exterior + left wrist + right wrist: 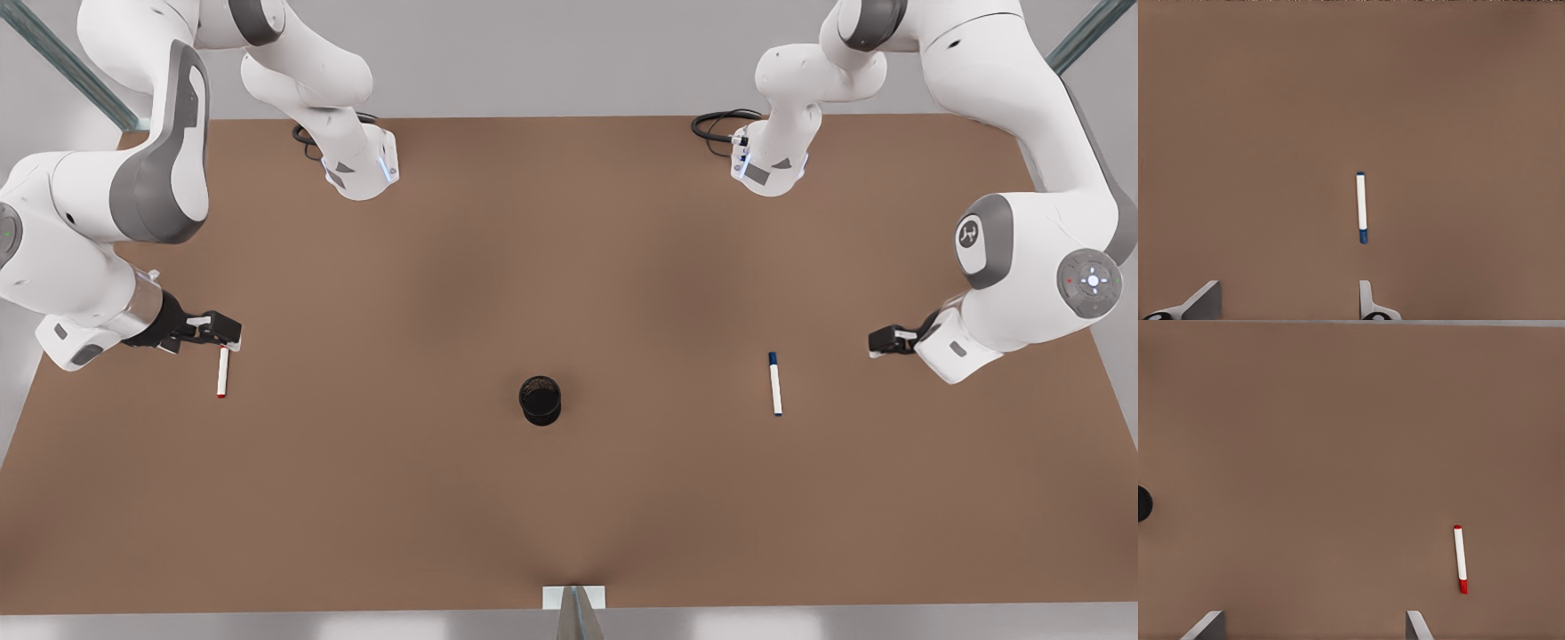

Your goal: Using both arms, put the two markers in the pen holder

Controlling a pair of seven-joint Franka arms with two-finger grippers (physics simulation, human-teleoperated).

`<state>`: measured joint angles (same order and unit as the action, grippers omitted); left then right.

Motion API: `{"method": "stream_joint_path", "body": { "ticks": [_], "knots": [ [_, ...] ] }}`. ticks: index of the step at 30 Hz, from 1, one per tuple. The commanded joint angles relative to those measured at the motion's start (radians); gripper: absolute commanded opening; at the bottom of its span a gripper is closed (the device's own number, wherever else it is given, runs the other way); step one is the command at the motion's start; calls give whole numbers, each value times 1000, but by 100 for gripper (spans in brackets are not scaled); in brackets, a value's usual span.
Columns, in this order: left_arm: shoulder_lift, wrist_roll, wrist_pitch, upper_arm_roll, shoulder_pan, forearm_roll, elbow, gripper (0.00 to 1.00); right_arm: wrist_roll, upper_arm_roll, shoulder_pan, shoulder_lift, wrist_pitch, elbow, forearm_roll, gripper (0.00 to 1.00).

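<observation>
The red-capped marker (pixel 222 372) lies flat on the brown table at the front view's left. My right gripper (pixel 229 333) hovers by its far end, open, with nothing between the fingers. From the right wrist, that marker (pixel 1461 559) lies ahead of the spread fingertips (pixel 1418 625) and to one side. The blue-capped marker (pixel 775 384) lies at the front view's right. My left gripper (pixel 880 342) is open, a little way off toward the table's right edge. The left wrist view puts this marker (pixel 1361 207) just beyond one fingertip (pixel 1368 303). The black pen holder (pixel 540 400) stands upright between the markers, and its edge (pixel 1142 504) shows in the right wrist view.
The brown table (pixel 569 516) stretches wide around the holder. Both arm bases stand at the back with black cables (pixel 716 124) beside them. A small white bracket (pixel 573 597) sits at the middle of the front edge.
</observation>
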<state>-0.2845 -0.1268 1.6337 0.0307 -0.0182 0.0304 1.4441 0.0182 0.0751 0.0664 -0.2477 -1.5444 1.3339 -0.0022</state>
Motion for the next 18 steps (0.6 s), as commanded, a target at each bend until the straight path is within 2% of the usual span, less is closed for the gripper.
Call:
{"method": "stream_joint_path", "body": {
  "ticks": [1, 4, 7, 9, 13, 18],
  "knots": [
    [2, -27, 26, 0, 0, -1, -1, 100, 5, 0, 1, -2, -2, 1, 1, 100],
    [-1, -25, 26, 0, -5, 0, -1, 100, 5, 0, 21, -16, -16, 25, 1, 100],
    [-7, -13, 43, 0, -11, 5, 1, 100, 62, 2, 82, -18, -219, 220, 4, 100],
    [-39, 88, 121, -3, -31, 9, 41, 100, 88, 2, 119, -33, -362, 330, 4, 100],
    [-45, 214, 489, -3, -77, 34, 323, 100, 143, 2, 168, -146, -470, 330, 5, 100],
    [-70, 216, 615, -3, -74, 52, 418, 100, 278, 2, 228, -228, -525, 329, 4, 100]
  ]
}}
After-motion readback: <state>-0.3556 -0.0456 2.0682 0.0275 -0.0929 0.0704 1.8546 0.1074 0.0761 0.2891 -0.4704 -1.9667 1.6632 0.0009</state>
